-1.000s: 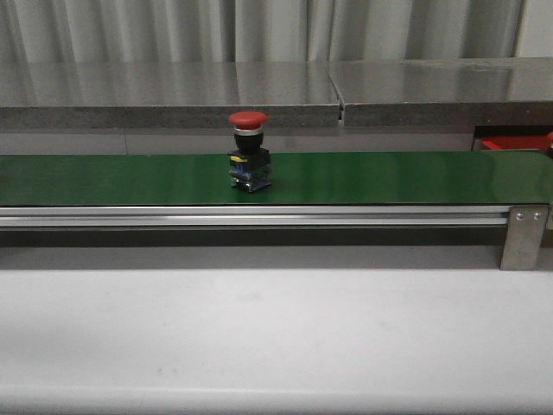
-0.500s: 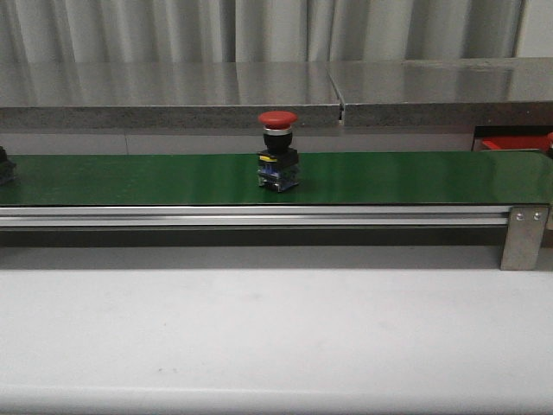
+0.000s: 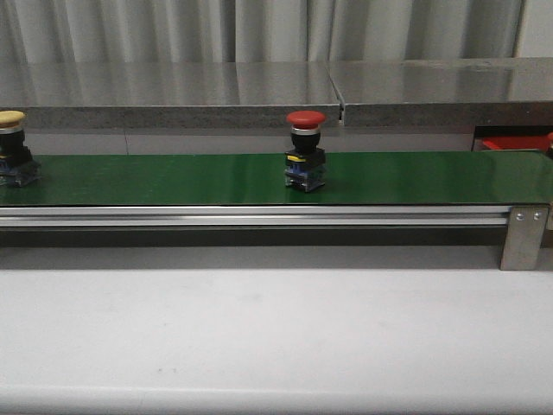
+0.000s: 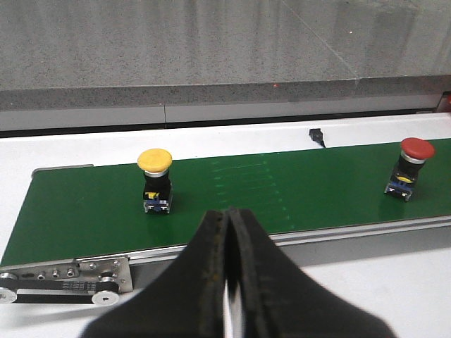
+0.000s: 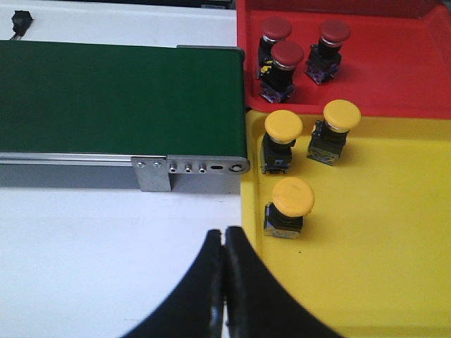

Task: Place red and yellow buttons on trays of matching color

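The green belt [image 3: 173,177] had carried the red button [image 3: 306,158] rightward toward the trays, and a yellow button [image 3: 12,161] had just entered at its left end. Neither was picked yet: left hand [image 4: 227,232] and right hand [image 5: 225,246] hung clenched, empty. The yellow tray [image 5: 380,282] held three buttons; the red tray [image 5: 409,77], three.

The right tool [image 5: 225,271] hangs with its two dark fingers pressed together over the white table [image 5: 106,260]. At ten o'clock from it lies the green belt [image 5: 120,95], bare, ending in a metal bracket [image 5: 190,172]. At one o'clock sits the yellow tray [image 5: 394,239] holding three yellow buttons [image 5: 292,197]. Beyond it, at twelve to one o'clock, the red tray [image 5: 402,70] holds three red buttons [image 5: 287,55].
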`<act>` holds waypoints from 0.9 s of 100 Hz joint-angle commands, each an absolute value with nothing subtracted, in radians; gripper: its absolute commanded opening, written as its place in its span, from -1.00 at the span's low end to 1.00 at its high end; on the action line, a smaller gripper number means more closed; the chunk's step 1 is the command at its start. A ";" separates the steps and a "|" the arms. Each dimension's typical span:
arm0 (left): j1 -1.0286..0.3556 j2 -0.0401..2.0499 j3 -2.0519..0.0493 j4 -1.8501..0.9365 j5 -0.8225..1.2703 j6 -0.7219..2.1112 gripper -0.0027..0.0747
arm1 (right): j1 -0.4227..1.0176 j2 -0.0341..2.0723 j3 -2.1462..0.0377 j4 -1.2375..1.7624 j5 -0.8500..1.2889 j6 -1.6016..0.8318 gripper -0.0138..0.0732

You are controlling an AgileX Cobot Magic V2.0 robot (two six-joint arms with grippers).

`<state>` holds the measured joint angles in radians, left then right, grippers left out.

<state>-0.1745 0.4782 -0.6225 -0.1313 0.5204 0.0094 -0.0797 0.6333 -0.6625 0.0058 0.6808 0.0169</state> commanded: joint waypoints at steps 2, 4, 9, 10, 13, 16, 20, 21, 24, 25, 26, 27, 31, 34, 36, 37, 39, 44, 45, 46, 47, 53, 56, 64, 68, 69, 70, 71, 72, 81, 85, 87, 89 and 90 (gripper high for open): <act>-0.184 0.480 -0.647 -0.146 0.453 0.000 -0.98 | -0.080 0.631 -0.688 -0.006 0.613 0.014 -0.84; -0.184 0.480 -0.647 -0.146 0.453 0.000 -0.98 | -0.080 0.631 -0.688 -0.006 0.613 0.014 -0.84; -0.184 0.480 -0.647 -0.146 0.453 0.000 -0.98 | -0.080 0.631 -0.688 -0.006 0.613 0.014 -0.84; -0.184 0.480 -0.647 -0.146 0.453 0.000 -0.98 | -0.080 0.631 -0.688 -0.006 0.613 0.014 -0.84; -0.184 0.480 -0.647 -0.146 0.453 0.000 -0.98 | -0.080 0.631 -0.688 -0.006 0.613 0.014 -0.84; -0.184 0.480 -0.647 -0.146 0.453 0.000 -0.98 | -0.080 0.631 -0.688 -0.006 0.613 0.014 -0.84; -0.184 0.480 -0.647 -0.146 0.453 0.000 -0.98 | -0.080 0.631 -0.688 -0.006 0.613 0.014 -0.84; -0.184 0.480 -0.647 -0.146 0.453 0.000 -0.98 | -0.080 0.631 -0.688 -0.006 0.613 0.014 -0.84; -0.184 0.480 -0.647 -0.146 0.453 0.000 -0.98 | -0.080 0.631 -0.688 -0.006 0.613 0.014 -0.84; -0.184 0.480 -0.647 -0.146 0.453 0.000 -0.98 | -0.080 0.631 -0.688 -0.006 0.613 0.014 -0.84; -0.184 0.480 -0.647 -0.146 0.453 0.000 -0.98 | -0.080 0.631 -0.688 -0.006 0.613 0.014 -0.84; -0.184 0.480 -0.647 -0.146 0.453 0.000 -0.98 | -0.080 0.631 -0.688 -0.006 0.613 0.014 -0.84; -0.184 0.480 -0.647 -0.146 0.453 0.000 -0.98 | -0.080 0.631 -0.688 -0.006 0.612 0.014 -0.84; -0.184 0.480 -0.647 -0.146 0.453 0.000 -0.98 | -0.080 0.631 -0.688 -0.007 0.610 0.014 -0.84; -0.184 0.480 -0.647 -0.146 0.453 0.000 -0.98 | -0.080 0.631 -0.688 -0.009 0.609 0.014 -0.84; -0.184 0.480 -0.647 -0.146 0.453 0.000 -0.98 | -0.080 0.631 -0.688 -0.009 0.609 0.014 -0.84; -0.184 0.480 -0.647 -0.146 0.453 0.000 -0.98 | -0.080 0.631 -0.688 -0.010 0.609 0.014 -0.84; -0.184 0.480 -0.647 -0.146 0.453 0.000 -0.98 | -0.080 0.631 -0.688 -0.010 0.609 0.014 -0.84; -0.184 0.480 -0.647 -0.146 0.453 0.000 -0.98 | -0.080 0.631 -0.688 -0.010 0.609 0.014 -0.84; -0.184 0.480 -0.647 -0.146 0.453 0.000 -0.98 | -0.080 0.631 -0.688 -0.010 0.609 0.014 -0.84; -0.184 0.480 -0.647 -0.146 0.453 0.000 -0.98 | -0.080 0.631 -0.688 -0.010 0.609 0.014 -0.84; -0.184 0.480 -0.647 -0.146 0.453 0.000 -0.98 | -0.080 0.631 -0.688 -0.010 0.609 0.014 -0.84; -0.184 0.480 -0.647 -0.146 0.453 0.000 -0.98 | -0.080 0.631 -0.688 -0.010 0.608 0.014 -0.84; -0.184 0.480 -0.647 -0.146 0.453 0.000 -0.98 | -0.080 0.631 -0.688 -0.010 0.607 0.014 -0.84; -0.184 0.480 -0.647 -0.146 0.453 0.000 -0.98 | -0.080 0.631 -0.688 -0.010 0.598 0.014 -0.84; -0.184 0.480 -0.647 -0.146 0.453 0.000 -0.98 | -0.080 0.631 -0.689 -0.010 0.597 0.014 -0.84; -0.184 0.480 -0.647 -0.146 0.453 0.000 -0.98 | -0.080 0.631 -0.689 -0.010 0.594 0.014 -0.84; -0.184 0.480 -0.647 -0.146 0.453 0.000 -0.98 | -0.080 0.632 -0.691 -0.010 0.594 0.014 -0.84; -0.184 0.480 -0.647 -0.146 0.453 0.000 -0.98 | -0.080 0.632 -0.693 -0.010 0.593 0.014 -0.84; -0.184 0.480 -0.647 -0.146 0.453 0.000 -0.98 | -0.080 0.655 -0.716 -0.010 0.603 0.011 -0.84; -0.184 0.480 -0.647 -0.146 0.453 0.000 -0.98 | -0.079 0.671 -0.735 -0.010 0.617 0.000 -0.84; -0.184 0.480 -0.647 -0.146 0.453 0.000 -0.98 | -0.079 0.683 -0.746 -0.010 0.625 0.000 -0.84; -0.184 0.480 -0.647 -0.146 0.453 0.000 -0.98 | -0.079 0.691 -0.758 -0.010 0.633 0.000 -0.84; -0.184 0.480 -0.647 -0.146 0.453 0.000 -0.98 | -0.078 0.704 -0.766 -0.010 0.635 -0.006 -0.84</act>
<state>-0.1762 0.4761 -0.6219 -0.1313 0.5238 0.0094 -0.0797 0.6587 -0.6944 0.0000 0.6821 0.0141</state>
